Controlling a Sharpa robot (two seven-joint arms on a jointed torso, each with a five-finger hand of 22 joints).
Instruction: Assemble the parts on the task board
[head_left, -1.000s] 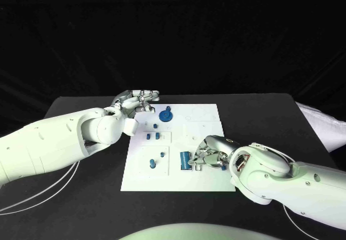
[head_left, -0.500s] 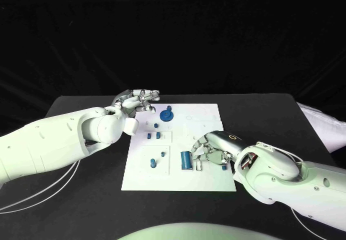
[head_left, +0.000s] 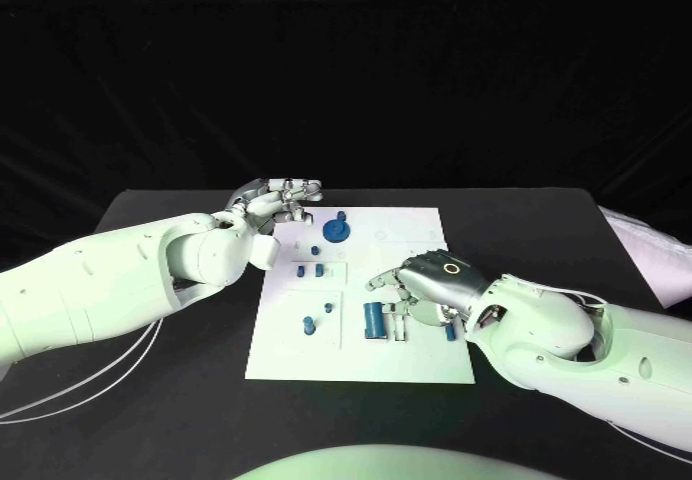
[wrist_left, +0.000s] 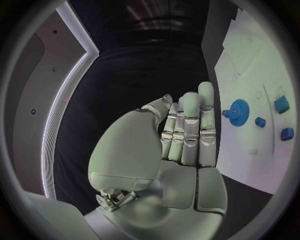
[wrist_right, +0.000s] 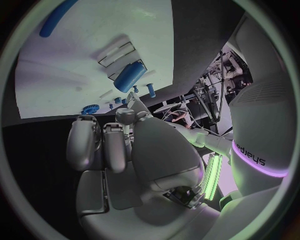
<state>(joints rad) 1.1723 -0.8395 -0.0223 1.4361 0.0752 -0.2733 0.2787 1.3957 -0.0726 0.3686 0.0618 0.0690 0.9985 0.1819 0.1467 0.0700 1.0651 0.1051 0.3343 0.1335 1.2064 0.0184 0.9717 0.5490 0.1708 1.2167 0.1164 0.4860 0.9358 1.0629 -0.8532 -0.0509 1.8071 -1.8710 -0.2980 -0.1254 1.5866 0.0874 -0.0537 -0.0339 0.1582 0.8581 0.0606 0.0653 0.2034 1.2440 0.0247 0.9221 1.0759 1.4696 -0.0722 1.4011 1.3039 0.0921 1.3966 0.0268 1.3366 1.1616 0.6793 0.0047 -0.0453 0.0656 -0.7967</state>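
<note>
Silver right hand (head_left: 430, 283) over flat white task board (head_left: 411, 345)

Board (head_left: 418, 352): near-left and far-right stretches bare, open to my approach. Centre crowded: gear (head_left: 336, 232) far, small pegs (head_left: 306, 270) mid-left, cylinder (head_left: 374, 319) near. My right hand (head_left: 428, 283) overhangs the right-centre; my left hand (head_left: 277, 203) blocks the far-left corner.

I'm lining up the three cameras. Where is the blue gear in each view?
Head view: blue gear at the board's far end, beside the left hand.
Left wrist view: just past the fingers.
Right wrist view: small, near the fingers.
Shared landmark: the white task board.
</note>
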